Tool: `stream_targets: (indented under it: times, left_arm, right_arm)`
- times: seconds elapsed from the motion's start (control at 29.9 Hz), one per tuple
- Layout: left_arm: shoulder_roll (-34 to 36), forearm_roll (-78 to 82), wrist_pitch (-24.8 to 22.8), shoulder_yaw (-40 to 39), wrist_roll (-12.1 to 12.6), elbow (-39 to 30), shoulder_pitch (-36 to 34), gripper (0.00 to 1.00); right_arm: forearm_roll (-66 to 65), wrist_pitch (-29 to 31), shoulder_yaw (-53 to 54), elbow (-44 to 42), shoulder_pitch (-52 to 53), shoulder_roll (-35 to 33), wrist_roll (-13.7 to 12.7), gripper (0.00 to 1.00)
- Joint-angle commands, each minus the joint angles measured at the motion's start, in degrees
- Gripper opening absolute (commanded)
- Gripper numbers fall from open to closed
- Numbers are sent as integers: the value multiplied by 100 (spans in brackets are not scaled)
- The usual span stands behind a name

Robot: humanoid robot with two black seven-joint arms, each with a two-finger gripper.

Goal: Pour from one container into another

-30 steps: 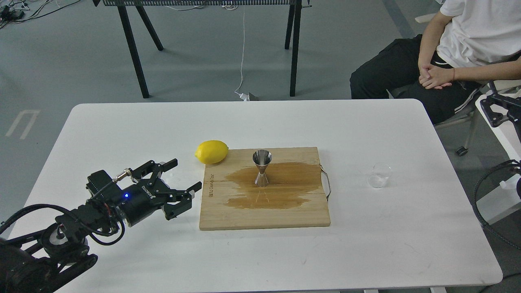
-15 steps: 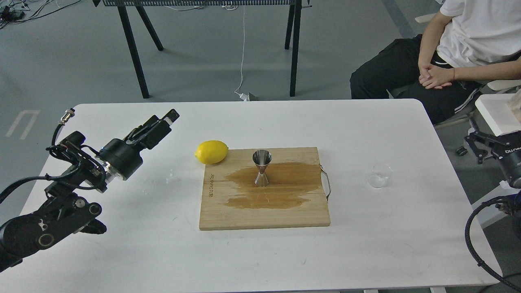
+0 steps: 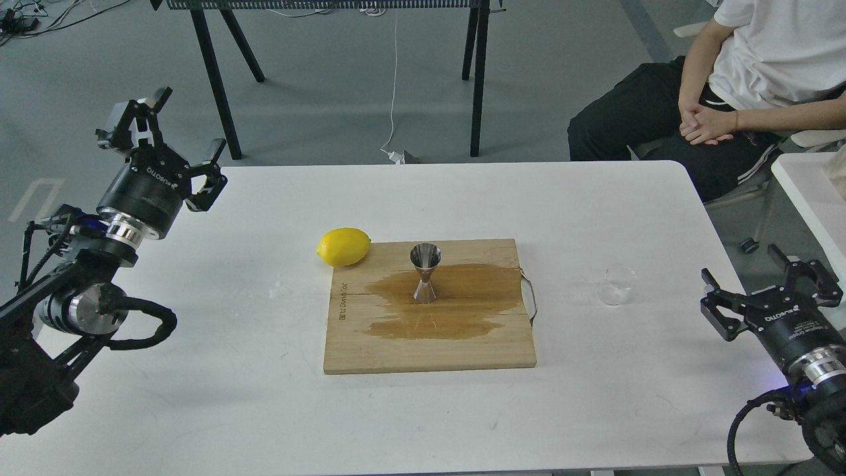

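Note:
The small clear cup (image 3: 616, 285) stands upright on the white table, right of the cutting board. The steel jigger (image 3: 425, 272) stands upright on the wooden board (image 3: 429, 350), in the middle of a dark wet patch. My left gripper (image 3: 173, 142) is raised over the table's far left corner, open and empty, far from both containers. My right gripper (image 3: 767, 284) hovers open at the table's right edge, empty, a short way right of the clear cup.
A yellow lemon (image 3: 343, 246) lies at the board's far left corner. A few drops of liquid (image 3: 277, 289) sit on the table left of the board. A seated person (image 3: 727, 86) is beyond the far right corner.
My left arm swung up and back from beside the board to the far left corner. My right gripper came into view at the right edge, closer to the cup.

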Motion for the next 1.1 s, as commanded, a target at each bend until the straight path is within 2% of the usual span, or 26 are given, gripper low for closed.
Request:
stream_targets:
  times: [0.0,0.07,0.3,0.44,0.57,0.7,1.07]
  left_arm:
    - [-14,-538,-57,-20,14,121,-14,100]
    - [-14,-741,-75,-29,136,121,-14,100]
    - [-40,-1076,-75,-222,128,411,3,100]
    - [-41,-1084,-101,-231,102,411,12,100]
    - [-49,-1084,-452,-231,102,438,12,100]
    - [-58,-1084,-462,-222,93,438,21,100]
    - [-102,-1076,-497,-214,93,447,91,100]
  right_arm:
    - [46,0,-143,459,-224,49,-111,99]
    - [168,0,-134,697,-339,145,-111,99]
    - [441,-303,-134,707,-489,585,-93,100]
    - [476,-847,-3,690,-454,778,-93,100]
    - [617,-1357,243,672,-401,981,-93,100]
    - [678,-1806,358,488,-200,1183,-93,100]
    - [643,-1877,209,-215,319,1402,-58,100]
